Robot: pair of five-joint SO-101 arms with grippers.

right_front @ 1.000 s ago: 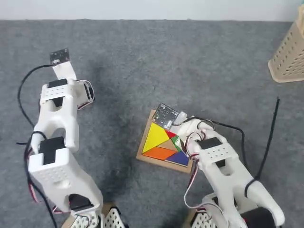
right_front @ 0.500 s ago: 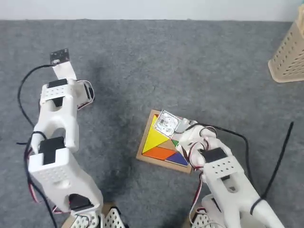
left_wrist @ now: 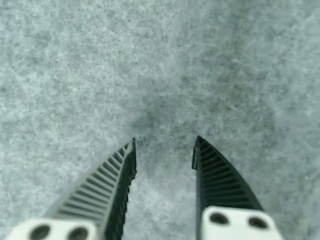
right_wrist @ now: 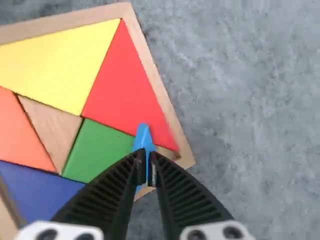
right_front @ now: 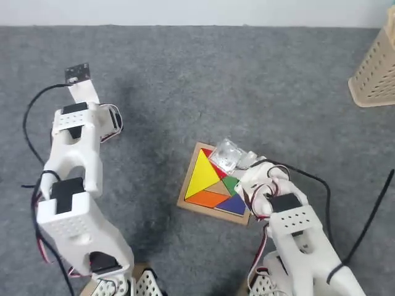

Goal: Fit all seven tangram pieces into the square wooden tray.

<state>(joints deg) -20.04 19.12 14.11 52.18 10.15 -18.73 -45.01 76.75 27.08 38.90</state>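
Note:
The square wooden tray lies on grey carpet in the middle of the high view. It holds yellow, red, orange, green and dark blue pieces. My right gripper hangs over the tray's right side. In the right wrist view my right gripper is shut beside a small light blue piece. That piece stands tilted in its gap beside the red triangle and green square, near a corner of the tray's rim. A tan triangle sits between orange and green. My left gripper stands open over bare carpet, at the far left.
A perforated beige container stands at the far right edge. Black cables trail beside the right arm. Open carpet stretches between the two arms and behind the tray.
The right gripper has shifted over the tray, towards its right side, with the light blue piece loose in the tray. The left arm has not moved.

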